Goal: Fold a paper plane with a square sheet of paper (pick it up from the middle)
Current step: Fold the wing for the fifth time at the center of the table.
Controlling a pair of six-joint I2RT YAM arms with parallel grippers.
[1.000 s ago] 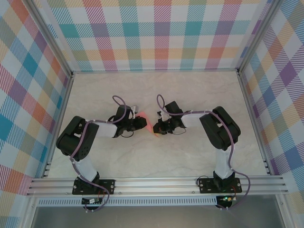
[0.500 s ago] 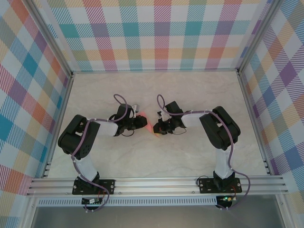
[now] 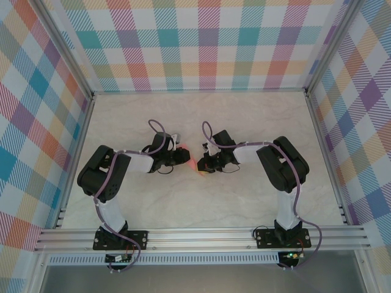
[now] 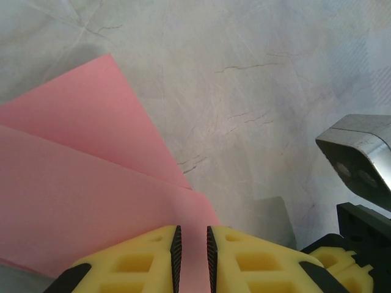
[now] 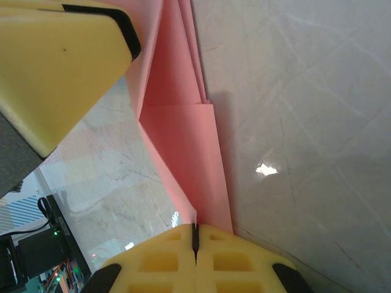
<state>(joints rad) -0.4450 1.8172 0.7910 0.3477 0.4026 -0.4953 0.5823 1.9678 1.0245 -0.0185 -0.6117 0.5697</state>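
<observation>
Top external camera high behind the arm bases [image 3: 120,238], looking down on the table [image 3: 256,122], wrist cameras close over the left gripper [image 4: 191,232] and right gripper [image 5: 195,231], facing down at it, all three views sharing the pink paper [image 3: 192,161] mid-table, right gripper at 4 o'clock in the left wrist view

The table [image 3: 256,122] has a pale, marble-look top with thin grey veins and fine scratches, glossy enough to catch a small bright glint of light. Checked walls [image 3: 201,43] close it in at the back and both sides, and a metal rail [image 3: 201,235] runs along its near edge. Near the middle is a folded pink sheet of paper [image 3: 191,162], casting a soft shadow on the top; whether it rests on the surface cannot be told.
</observation>
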